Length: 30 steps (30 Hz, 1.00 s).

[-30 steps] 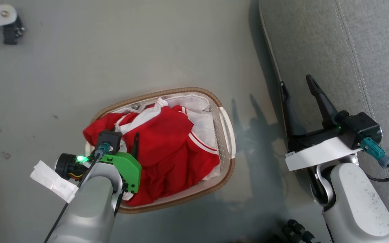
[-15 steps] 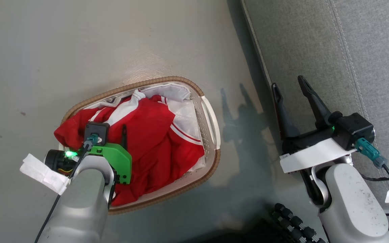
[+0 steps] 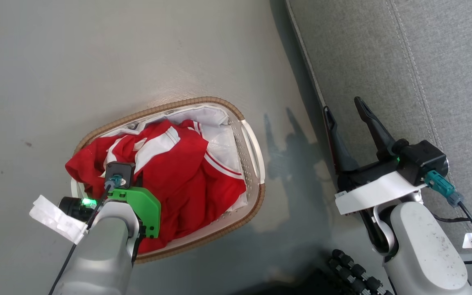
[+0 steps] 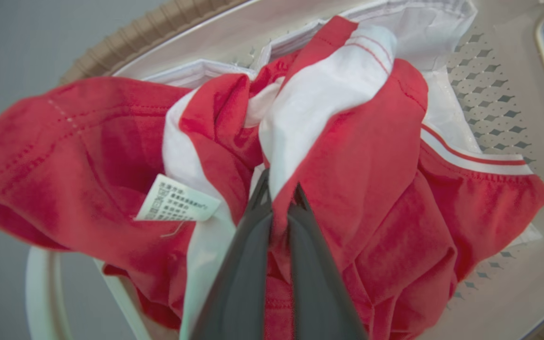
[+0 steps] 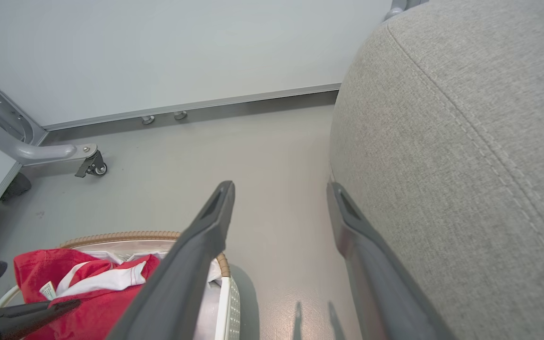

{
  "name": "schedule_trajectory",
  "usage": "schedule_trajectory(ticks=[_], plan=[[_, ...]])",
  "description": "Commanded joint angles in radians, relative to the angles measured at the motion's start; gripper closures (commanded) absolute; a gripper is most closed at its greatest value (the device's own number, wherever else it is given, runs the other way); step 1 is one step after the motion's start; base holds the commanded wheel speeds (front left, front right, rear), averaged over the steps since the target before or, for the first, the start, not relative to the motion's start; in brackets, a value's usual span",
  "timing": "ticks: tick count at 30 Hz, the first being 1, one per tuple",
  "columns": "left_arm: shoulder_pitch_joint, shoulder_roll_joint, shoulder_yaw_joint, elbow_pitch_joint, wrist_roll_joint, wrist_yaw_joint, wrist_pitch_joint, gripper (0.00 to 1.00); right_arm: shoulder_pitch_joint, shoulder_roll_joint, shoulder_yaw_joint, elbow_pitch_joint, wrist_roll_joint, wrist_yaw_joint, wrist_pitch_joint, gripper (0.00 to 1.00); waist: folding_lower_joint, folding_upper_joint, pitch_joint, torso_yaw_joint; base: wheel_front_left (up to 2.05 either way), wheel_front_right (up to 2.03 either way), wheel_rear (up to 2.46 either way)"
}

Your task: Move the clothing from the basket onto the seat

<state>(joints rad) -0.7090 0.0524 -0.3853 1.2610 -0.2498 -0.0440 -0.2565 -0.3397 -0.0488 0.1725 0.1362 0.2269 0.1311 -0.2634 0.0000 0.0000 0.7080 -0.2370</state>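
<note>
Clothing (image 4: 371,179) in the basket (image 3: 187,102) is clenched in the left hand (image 4: 279,184); the right hand (image 3: 342,105) is released near the seat (image 3: 424,61).

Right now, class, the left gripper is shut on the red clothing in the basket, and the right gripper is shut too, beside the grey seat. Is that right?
No. The right gripper is open, its jaws apart, beside the seat; the right wrist view shows it. The left gripper is indeed shut on the clothing in the basket.
</note>
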Motion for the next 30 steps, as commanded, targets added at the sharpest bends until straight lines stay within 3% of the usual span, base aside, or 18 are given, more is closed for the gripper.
schedule_trajectory(ticks=[1,13,30], plan=[[0.013,0.004,-0.001,0.004,-0.009,-0.003,-0.001,1.00,0.007,-0.003,-0.001,0.004,0.000,-0.001,-0.002,0.00,0.0000,0.0000,-0.008,0.003,0.00,0.00,0.00],[0.056,0.000,-0.038,-0.018,-0.029,-0.035,-0.008,1.00,0.025,-0.003,-0.017,0.022,-0.019,-0.001,-0.002,0.00,0.0000,0.0000,-0.092,0.040,0.00,0.00,0.00],[0.143,-0.001,-0.145,-0.301,-0.080,-0.079,-0.008,1.00,0.149,-0.004,-0.087,0.060,-0.091,-0.001,-0.002,0.00,0.0000,0.0000,-0.397,0.145,0.00,0.00,0.00]])
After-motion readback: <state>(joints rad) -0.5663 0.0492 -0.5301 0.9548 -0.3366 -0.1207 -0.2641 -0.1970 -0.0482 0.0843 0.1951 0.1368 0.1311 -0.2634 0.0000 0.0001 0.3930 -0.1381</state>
